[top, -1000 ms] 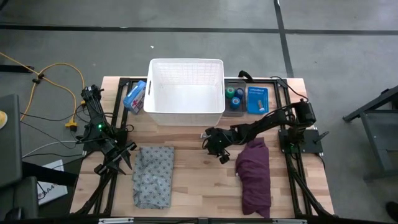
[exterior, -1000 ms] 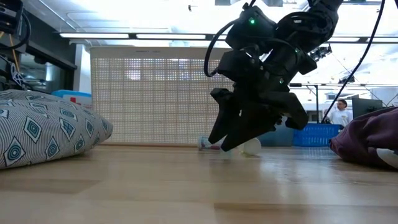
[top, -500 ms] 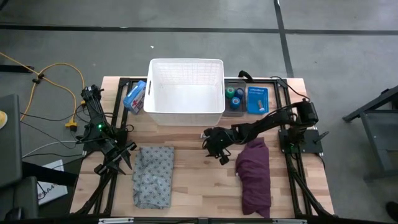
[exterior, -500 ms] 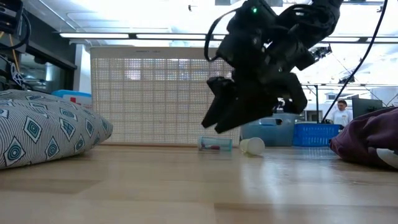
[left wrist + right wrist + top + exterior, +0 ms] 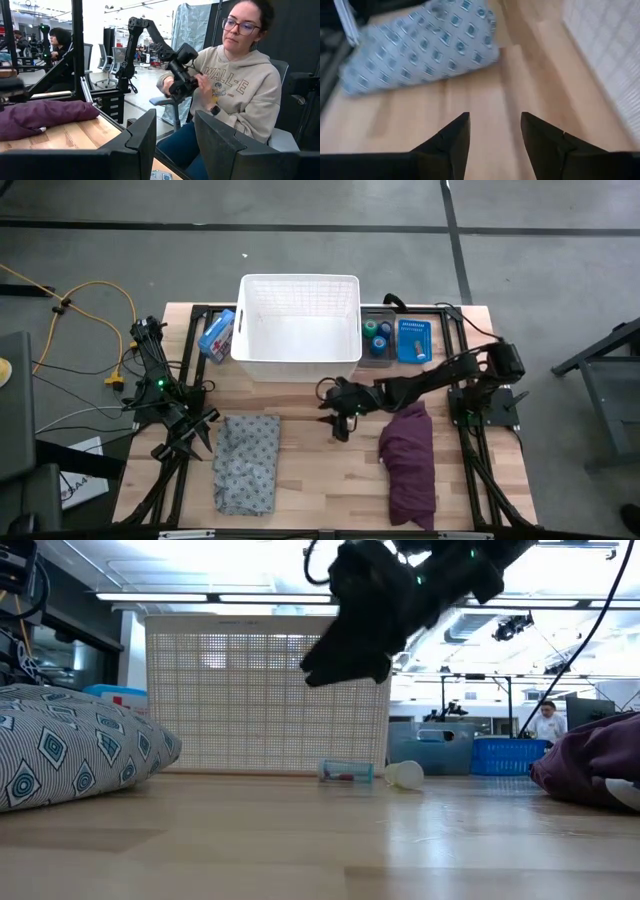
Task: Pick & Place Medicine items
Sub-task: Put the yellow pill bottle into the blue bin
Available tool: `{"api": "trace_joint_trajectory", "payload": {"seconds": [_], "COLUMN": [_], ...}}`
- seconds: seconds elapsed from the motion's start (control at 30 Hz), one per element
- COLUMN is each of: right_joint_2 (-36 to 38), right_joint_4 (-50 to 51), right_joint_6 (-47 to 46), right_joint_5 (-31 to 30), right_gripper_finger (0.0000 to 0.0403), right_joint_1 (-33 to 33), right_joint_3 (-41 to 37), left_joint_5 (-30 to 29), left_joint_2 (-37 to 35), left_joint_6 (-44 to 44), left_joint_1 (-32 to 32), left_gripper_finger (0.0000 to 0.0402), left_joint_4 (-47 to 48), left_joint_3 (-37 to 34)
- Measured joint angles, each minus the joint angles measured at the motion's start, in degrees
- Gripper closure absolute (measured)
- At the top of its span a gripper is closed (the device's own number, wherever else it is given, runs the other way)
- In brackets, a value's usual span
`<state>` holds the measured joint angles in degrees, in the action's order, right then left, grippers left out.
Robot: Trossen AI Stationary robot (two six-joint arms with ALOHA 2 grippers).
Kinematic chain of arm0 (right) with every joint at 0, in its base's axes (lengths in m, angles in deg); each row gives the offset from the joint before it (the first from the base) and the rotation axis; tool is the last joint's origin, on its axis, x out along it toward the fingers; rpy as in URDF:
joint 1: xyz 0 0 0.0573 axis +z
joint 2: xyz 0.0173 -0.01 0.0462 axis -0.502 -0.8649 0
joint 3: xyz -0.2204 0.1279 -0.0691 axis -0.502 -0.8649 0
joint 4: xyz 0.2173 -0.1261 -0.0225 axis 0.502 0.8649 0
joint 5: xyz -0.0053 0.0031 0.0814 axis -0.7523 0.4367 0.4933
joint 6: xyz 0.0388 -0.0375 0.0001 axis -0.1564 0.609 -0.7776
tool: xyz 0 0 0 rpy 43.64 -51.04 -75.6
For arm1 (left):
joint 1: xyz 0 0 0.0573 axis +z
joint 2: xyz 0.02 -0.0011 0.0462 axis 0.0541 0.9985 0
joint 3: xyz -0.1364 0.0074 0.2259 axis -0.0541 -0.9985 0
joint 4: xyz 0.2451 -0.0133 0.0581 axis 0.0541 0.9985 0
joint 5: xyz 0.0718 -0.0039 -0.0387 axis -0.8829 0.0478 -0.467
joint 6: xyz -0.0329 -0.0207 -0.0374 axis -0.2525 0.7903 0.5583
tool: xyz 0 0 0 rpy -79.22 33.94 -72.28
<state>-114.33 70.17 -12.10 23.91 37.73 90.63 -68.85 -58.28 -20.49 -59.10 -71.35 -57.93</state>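
1. Just in front of the white basket [image 5: 299, 330], near its front right corner, the right gripper [image 5: 338, 408] hangs in the air above the wooden table [image 5: 310, 465]. Fingers apart, nothing between them. The right wrist view shows only bare wood in the gap.
2. Low view: right gripper [image 5: 345, 645] is raised well clear of the tabletop, in front of the basket's mesh wall [image 5: 250, 690].
3. Clear vial-like piece [image 5: 346, 772] lies on its side on the table at the foot of the basket wall, with a small whitish cap-like piece [image 5: 404, 774] just beside it. Neither is touched by the gripper.
4. Right of the basket, a small clear bin [image 5: 377, 345] holds the green tape roll [image 5: 370, 329] and a blue tape roll [image 5: 382, 335]. A flat blue pack sits beside the bin, on the side away from the basket.
5. Left of the basket: a blue packet [image 5: 216, 334] touching its side wall.
6. Grey patterned cloth [image 5: 246, 461] lies in front of the basket toward the left; purple cloth [image 5: 409, 460] in front toward the right, next to the right arm.
7. Left gripper [image 5: 196, 432] is parked at the table's left edge, beside the grey cloth. Fingers [image 5: 142, 140] slightly parted, holding nothing.
8. Left wrist view: a seated person [image 5: 240, 95] beyond the table, handling a dark device.
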Motion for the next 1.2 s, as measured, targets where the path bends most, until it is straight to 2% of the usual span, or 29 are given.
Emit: {"api": "trace_joint_trajectory", "payload": {"seconds": [0.13,0.33,0.43,0.6,0.93,1.1,1.2], "right_joint_2": [-0.01,-0.05,-0.05,-0.05,-0.08,1.08,0.94], "right_joint_4": [6.36,19.47,24.32,32.35,37.18,48.92,57.76], "right_joint_6": [-9.3,-18.04,-22.61,-29.96,-38.29,-40.16,-41.29], "right_joint_5": [0.03,-0.59,-2.79,-2.69,1.28,2.1,-0.78], "right_gripper_finger": [0.0239,0.0239,0.0239,0.0239,0.0239,0.0239,0.0239], "right_joint_1": [1.69,3.36,3.91,4.04,2.62,1.78,3.05], "right_joint_3": [4.34,9.85,10.99,11.35,11.92,19.98,26.92], "left_joint_5": [0.0,0.0,0.0,0.0,0.0,0.0,0.0], "left_joint_2": [0.0,0.0,0.0,0.0,0.0,0.0,0.01], "left_joint_6": [0.0,0.0,0.0,0.0,0.0,0.0,0.0], "left_joint_1": [0.0,-0.01,0.0,0.0,0.0,-0.02,-0.01], "left_gripper_finger": [0.0274,0.0274,0.0274,0.0274,0.0274,0.0274,0.0274], "left_joint_4": [-0.03,-0.04,-0.04,-0.04,-0.04,-0.04,-0.05], "left_joint_3": [0.0,0.0,0.0,0.0,0.0,0.0,0.0]}}
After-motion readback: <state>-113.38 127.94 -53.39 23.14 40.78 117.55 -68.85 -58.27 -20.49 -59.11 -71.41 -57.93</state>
